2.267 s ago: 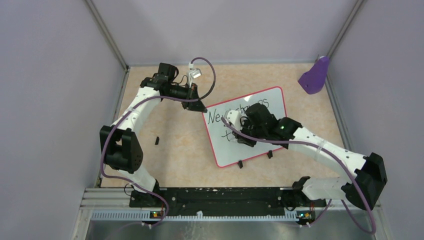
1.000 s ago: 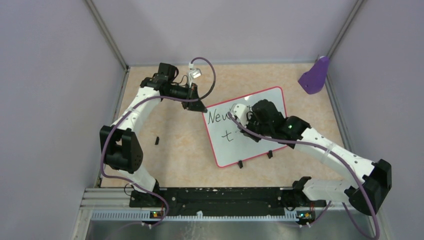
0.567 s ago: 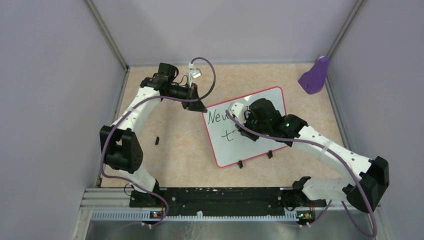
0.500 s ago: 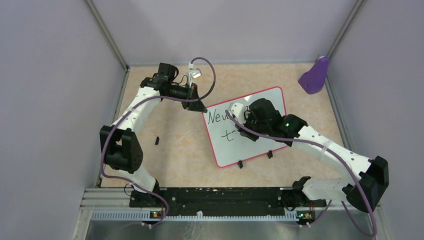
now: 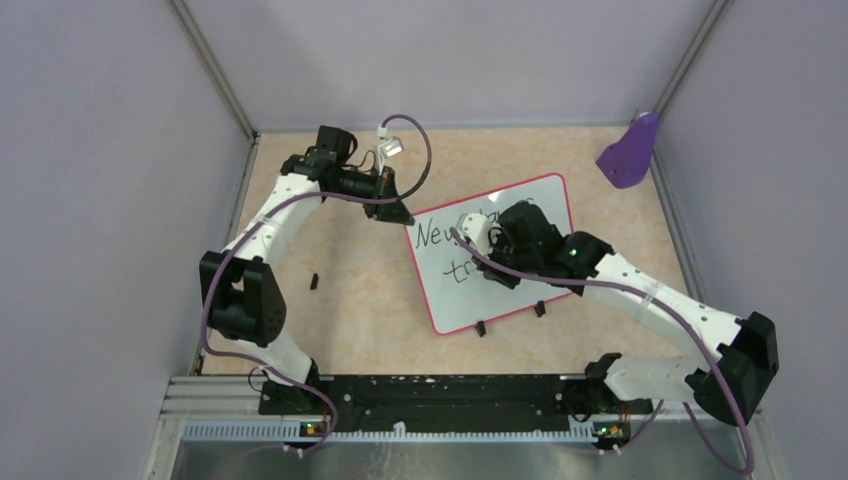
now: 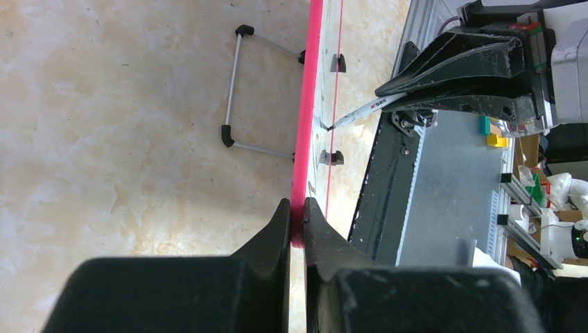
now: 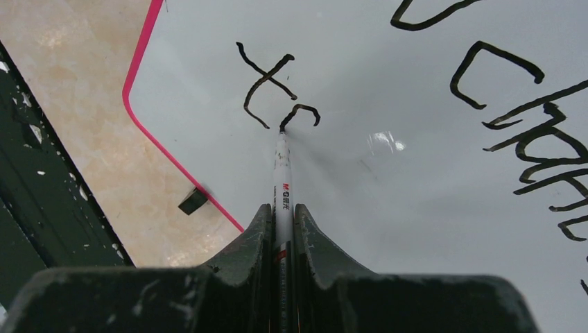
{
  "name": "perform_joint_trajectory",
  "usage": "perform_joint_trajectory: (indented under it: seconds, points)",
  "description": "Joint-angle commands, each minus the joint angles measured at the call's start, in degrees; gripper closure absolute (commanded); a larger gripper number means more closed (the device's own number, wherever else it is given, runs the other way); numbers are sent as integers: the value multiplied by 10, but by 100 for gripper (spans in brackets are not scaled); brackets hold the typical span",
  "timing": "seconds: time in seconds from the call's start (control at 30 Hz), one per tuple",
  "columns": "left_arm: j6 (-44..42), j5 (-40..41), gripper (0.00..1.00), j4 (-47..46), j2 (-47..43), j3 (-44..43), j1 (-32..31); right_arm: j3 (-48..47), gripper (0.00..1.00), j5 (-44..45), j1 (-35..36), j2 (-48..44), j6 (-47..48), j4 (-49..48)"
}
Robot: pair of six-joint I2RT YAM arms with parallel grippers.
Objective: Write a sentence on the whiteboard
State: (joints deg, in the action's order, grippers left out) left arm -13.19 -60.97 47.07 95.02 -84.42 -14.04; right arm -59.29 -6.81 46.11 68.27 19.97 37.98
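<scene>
Whiteboard (image 5: 465, 300) is propped up at a slant on the desk (image 5: 350, 300), turned a bit askew, with its two black clip feet (image 5: 480, 328) on the edge nearest the arm bases. At the whiteboard's far-left corner the pink rim is pinched by the left end effector (image 6: 297, 208). Its fingers are closed right down on the rim, so only that thin pink strip is seen between them. Over the middle of the whiteboard, the right end effector (image 7: 282, 211) is clamped on a slim white marker (image 7: 281, 163), and the marker's tip is pressed onto the white surface. As for the sentence (image 5: 433, 235), an upper line starting with "New" can be read, followed by a word beginning "cha", the rest of which is hidden under the right arm in the top view. Below it, a "t" has been written, plus a small hooked stroke, and the marker tip is planted at one end of that stroke. A thin metal wire bracket (image 6: 232, 90) with black end caps is seen just beside the whiteboard's rim in the left wrist view. A small black piece (image 5: 314, 281) is left on the desk well off the whiteboard's left side. A purple thing (image 5: 630, 150) is parked beyond the whiteboard's far-right corner.
</scene>
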Motion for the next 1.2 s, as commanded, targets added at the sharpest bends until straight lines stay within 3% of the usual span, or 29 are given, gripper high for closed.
perform_joint_trajectory:
  seconds: [0.0, 0.47, 1.17]
  points:
    - [-10, 11, 100, 15, 4, 4, -13, 10, 100, 17, 3, -21, 12, 8]
    - [-9, 9, 100, 15, 7, 2, -13, -18, 100, 55, -23, -28, 10, 6]
    - [-10, 11, 100, 15, 3, 5, -13, -56, 100, 18, -17, 10, -12, -16]
